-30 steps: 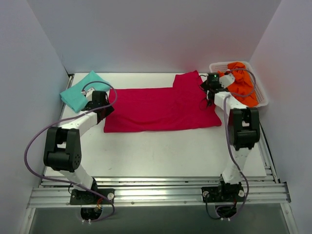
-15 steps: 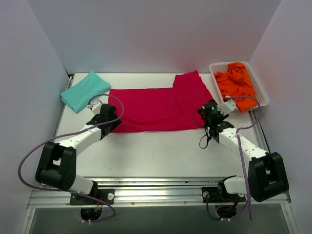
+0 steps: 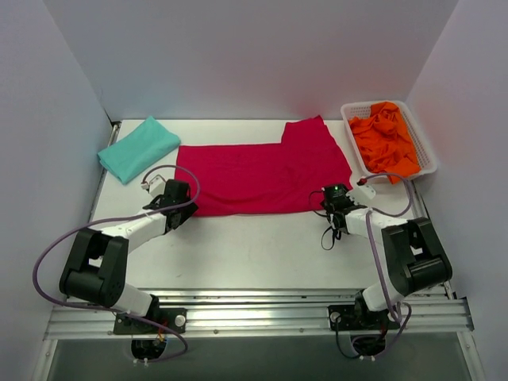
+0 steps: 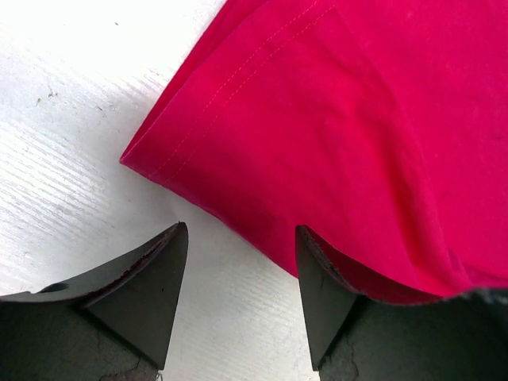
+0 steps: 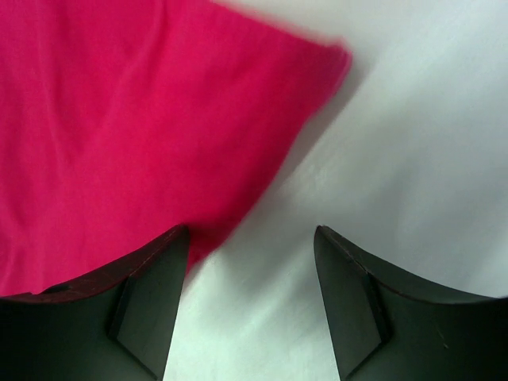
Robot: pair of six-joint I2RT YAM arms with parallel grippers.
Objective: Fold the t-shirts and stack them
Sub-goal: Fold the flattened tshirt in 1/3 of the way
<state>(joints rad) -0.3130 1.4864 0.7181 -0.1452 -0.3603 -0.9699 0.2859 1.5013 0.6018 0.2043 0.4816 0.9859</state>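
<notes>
Closest to us, the two arms are fixed to a metal rail at the front of the white table. Both arms reach forward and down low to the front edge of the red t-shirt. The left gripper sits at the shirt's front left corner. In the left wrist view, the left gripper has its two black fingers spread apart, with bare table between them. It is not pinching anything. The red t-shirt lies just past the tips, and its edge comes right up to the finger on the right side. The right gripper sits at the shirt's front right corner. In the right wrist view, the right gripper is spread wide too and is not pinching anything. The red t-shirt touches the tip of the finger on the left side, and the other finger is over bare table. The red t-shirt lies flat in the middle of the table, long from side to side, with one sleeve sticking out toward the back. Farther back on the left, a folded teal t-shirt lies by itself, just beside the red one. Far back on the right, a white basket holds a bunch of orange t-shirts.
</notes>
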